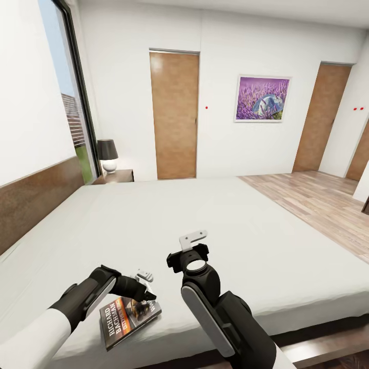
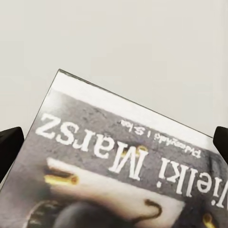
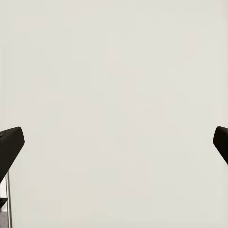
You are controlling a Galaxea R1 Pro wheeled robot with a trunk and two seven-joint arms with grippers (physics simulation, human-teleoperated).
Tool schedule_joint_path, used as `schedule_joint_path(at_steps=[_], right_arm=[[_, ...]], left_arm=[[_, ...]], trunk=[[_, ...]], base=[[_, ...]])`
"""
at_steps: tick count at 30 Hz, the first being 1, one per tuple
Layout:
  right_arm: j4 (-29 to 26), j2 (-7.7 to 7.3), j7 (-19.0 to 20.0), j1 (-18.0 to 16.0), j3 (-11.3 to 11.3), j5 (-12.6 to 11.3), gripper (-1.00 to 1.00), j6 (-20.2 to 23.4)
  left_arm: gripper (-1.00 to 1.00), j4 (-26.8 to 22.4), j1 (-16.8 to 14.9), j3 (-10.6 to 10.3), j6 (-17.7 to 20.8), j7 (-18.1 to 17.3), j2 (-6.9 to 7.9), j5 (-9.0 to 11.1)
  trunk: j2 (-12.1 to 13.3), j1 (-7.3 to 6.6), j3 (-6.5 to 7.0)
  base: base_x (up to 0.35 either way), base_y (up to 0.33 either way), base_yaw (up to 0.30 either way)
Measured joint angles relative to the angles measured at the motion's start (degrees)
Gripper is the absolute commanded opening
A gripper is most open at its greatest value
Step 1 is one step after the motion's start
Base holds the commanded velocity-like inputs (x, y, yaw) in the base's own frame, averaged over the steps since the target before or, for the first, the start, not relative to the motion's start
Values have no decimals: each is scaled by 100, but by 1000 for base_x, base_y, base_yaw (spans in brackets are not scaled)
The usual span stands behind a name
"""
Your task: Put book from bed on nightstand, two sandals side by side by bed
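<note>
I see the thin dark paperback book flat on the pale grey-white bed, directly under my left gripper, fingers spread wide and empty; right gripper open too, farther.

right pincer — fingers spread wide | pale bed surface beyond — plain, bare
</note>
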Motion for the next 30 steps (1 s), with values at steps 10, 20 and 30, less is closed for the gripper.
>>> schedule_joint_path(at_steps=[10,20,30], right_arm=[[0,0,0,0,0,0,100,0],[0,0,0,0,0,0,100,0],[0,0,0,0,0,0,100,0]], left_arm=[[100,-110,79,33,34,295,-4,157],[100,-105,81,46,79,554,-5,263],[100,-103,80,58,40,578,13,251]], trunk=[[1,1,-1],[1,1,-1],[1,1,-1]], base=[[0,0,0],[0,0,0],[0,0,0]])
